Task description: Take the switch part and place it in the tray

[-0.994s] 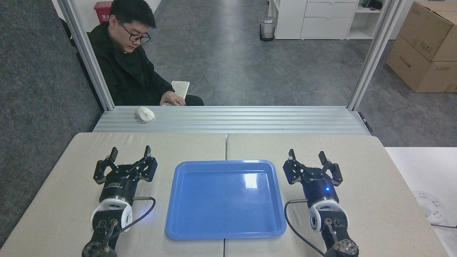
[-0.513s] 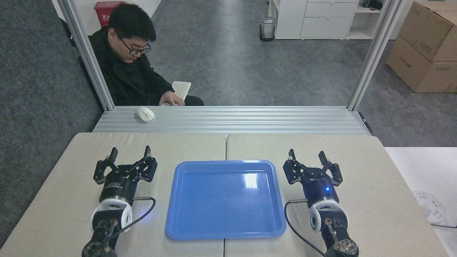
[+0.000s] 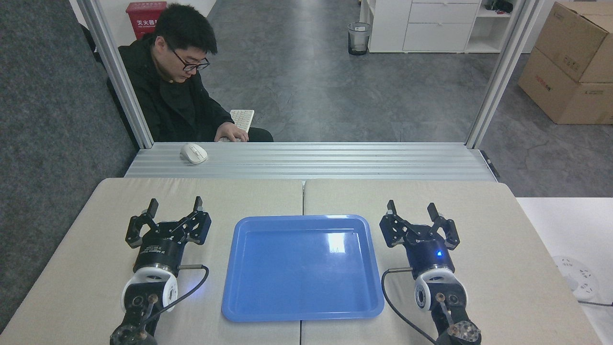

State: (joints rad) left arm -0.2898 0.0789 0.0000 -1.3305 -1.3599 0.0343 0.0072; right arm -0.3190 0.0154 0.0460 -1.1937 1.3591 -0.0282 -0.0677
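The glossy blue tray (image 3: 302,268) lies in the middle of the beige table with nothing in it. My left gripper (image 3: 175,205) rests to the tray's left, open, with nothing between its fingers. To the tray's right sits my right gripper (image 3: 412,208), also open and holding nothing. The switch part is out of view; I see no white piece with an orange block anywhere on the table.
A ribbed aluminium ledge (image 3: 335,160) runs along the table's far edge with a white mouse (image 3: 193,153) on it. Behind it a person (image 3: 175,91) in black sits with a hand at a keyboard (image 3: 242,119). A white power strip (image 3: 577,277) lies at the right.
Only the person's head has shifted slightly to the right. Both arms and the tray stay still.
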